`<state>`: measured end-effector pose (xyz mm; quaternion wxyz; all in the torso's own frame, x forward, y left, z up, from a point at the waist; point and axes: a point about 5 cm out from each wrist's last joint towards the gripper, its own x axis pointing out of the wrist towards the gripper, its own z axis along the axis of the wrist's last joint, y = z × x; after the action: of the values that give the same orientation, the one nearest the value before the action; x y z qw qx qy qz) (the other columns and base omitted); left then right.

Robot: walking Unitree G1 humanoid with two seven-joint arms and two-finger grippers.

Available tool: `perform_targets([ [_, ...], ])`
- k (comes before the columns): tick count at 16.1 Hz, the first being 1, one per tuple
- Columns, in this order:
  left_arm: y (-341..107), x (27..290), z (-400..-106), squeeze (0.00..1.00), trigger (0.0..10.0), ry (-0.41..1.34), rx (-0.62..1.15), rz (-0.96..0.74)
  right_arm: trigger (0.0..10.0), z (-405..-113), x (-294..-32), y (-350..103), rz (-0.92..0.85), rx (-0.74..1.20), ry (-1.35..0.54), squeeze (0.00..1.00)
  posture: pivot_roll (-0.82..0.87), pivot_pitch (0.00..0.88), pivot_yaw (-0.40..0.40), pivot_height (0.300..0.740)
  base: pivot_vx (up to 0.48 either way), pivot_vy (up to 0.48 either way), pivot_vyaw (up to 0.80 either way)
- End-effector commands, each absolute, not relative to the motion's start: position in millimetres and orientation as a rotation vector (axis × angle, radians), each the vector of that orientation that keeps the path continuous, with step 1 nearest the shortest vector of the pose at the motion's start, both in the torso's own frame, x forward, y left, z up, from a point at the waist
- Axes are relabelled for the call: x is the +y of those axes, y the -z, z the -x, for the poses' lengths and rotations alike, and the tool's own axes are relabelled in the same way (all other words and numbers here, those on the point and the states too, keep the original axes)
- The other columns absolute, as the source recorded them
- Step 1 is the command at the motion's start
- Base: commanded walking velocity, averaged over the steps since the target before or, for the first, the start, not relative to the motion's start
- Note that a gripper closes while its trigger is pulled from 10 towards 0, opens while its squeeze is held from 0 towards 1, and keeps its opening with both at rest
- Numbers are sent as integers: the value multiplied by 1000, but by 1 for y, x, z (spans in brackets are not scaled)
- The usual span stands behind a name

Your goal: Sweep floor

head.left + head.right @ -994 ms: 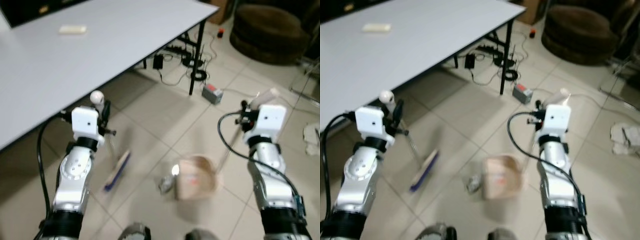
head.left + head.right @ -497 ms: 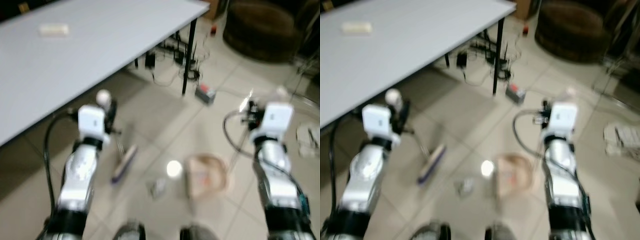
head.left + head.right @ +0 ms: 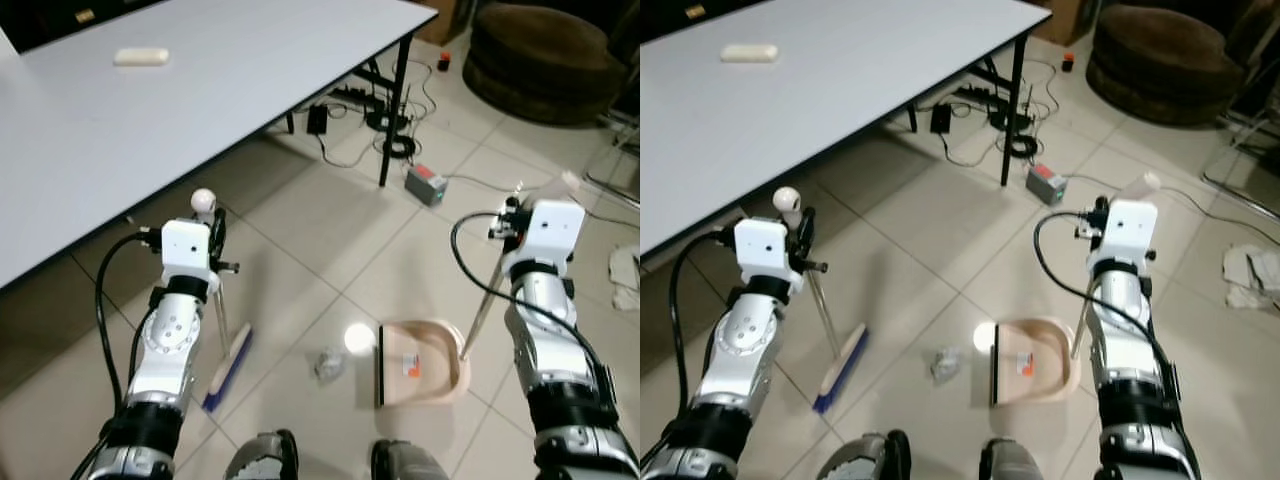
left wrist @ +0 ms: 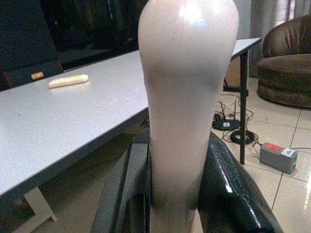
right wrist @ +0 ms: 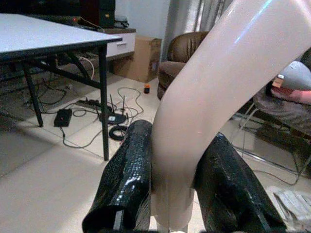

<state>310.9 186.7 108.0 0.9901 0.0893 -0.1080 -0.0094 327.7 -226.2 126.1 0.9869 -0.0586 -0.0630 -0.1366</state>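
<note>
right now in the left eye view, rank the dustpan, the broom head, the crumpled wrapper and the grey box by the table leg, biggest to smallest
1. dustpan
2. broom head
3. and 4. crumpled wrapper and grey box: they look alike, and the box lies farther off, so unsure.

No lettering, number or brand can be read anywhere. The dustpan [image 3: 424, 362] carries a small orange label on its inner face, too small to make out. The grey box [image 3: 426, 185] on the floor has a red patch on top, and its markings, if any, are likewise too small to read.
</note>
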Motion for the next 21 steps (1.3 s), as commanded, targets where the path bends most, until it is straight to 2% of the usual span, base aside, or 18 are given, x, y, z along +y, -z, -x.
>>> perform_targets([
  [1, -120, 189, -317, 0, 10000, 6, -284, -203, 10000, -332, -225, -128, 139, -152, 273, 0, -35, 237, 41, 740, 0, 0, 0],
  [5, -118, 187, -324, 0, 10000, 10, -314, -192, 10000, -336, -224, -114, 205, -123, 289, 0, -31, 245, 38, 740, 0, 0, 0],
  [12, -113, 183, -326, 0, 10000, -28, -339, -156, 10000, -335, -216, -97, 121, -117, 320, 0, 11, 300, 20, 740, 0, 0, 0],
  [15, -109, 183, -326, 0, 10000, -36, -317, -150, 10000, -338, -206, -95, 84, -121, 293, 0, 14, 307, 26, 740, 0, 0, 0],
  [17, -107, 178, -326, 0, 10000, -1, -319, -139, 10000, -340, -187, -94, 58, -138, 185, 0, 30, 307, 25, 740, 0, 0, 0],
  [21, -110, 171, -330, 0, 10000, -13, -336, -91, 10000, -338, -171, -89, 36, -145, 149, 0, 40, 312, 5, 740, 0, 0, 0],
])
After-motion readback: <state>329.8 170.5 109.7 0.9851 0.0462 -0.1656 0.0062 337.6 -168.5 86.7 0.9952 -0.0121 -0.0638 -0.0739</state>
